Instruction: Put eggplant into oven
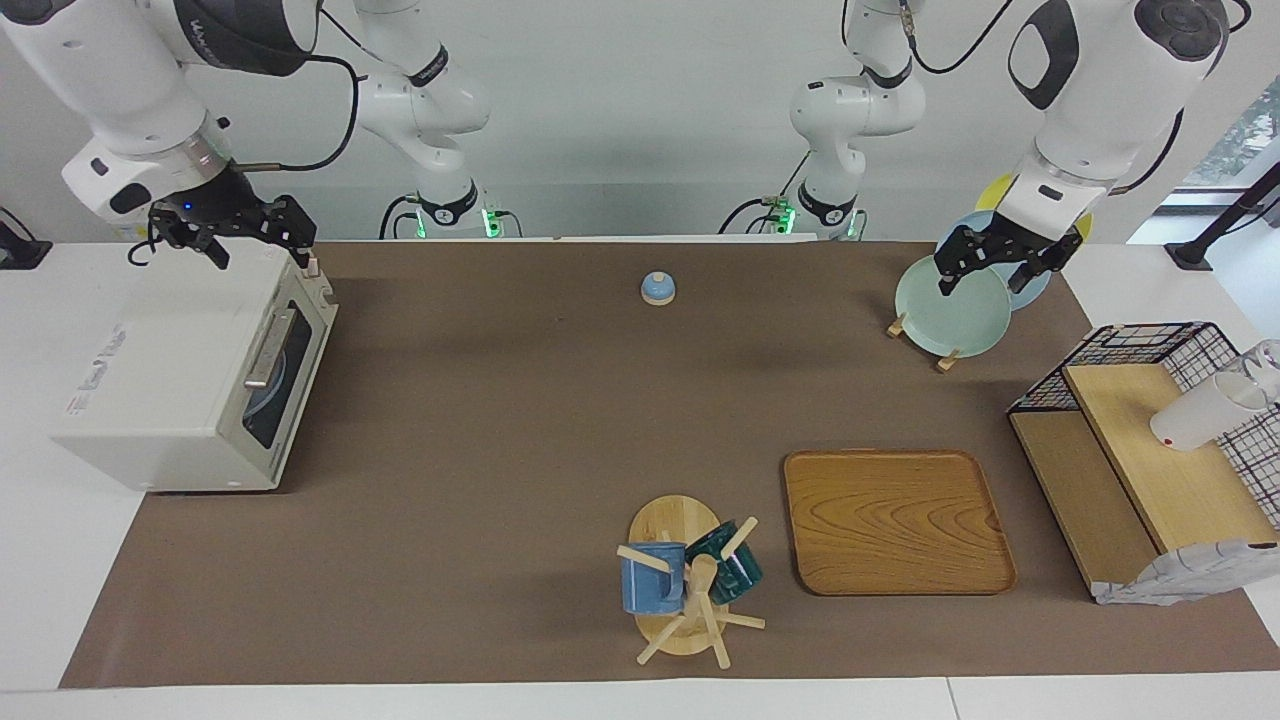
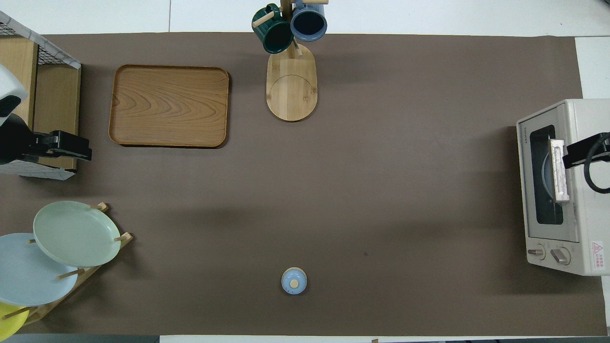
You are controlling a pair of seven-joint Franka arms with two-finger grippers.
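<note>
oven (image 1: 190,375) door was shut, eggplant nowhere in sight, perhaps already inside. right gripper (image 1: 235,228) hung empty, fingers apart, over the oven; left gripper (image 1: 995,258) waited likewise over the plates (image 1: 952,305).

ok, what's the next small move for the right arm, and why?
Probably just lift the right gripper clear of the oven. It hangs open and empty over the oven's top, the door is shut, and no eggplant shows on the table, so there's nothing to pick.
</note>
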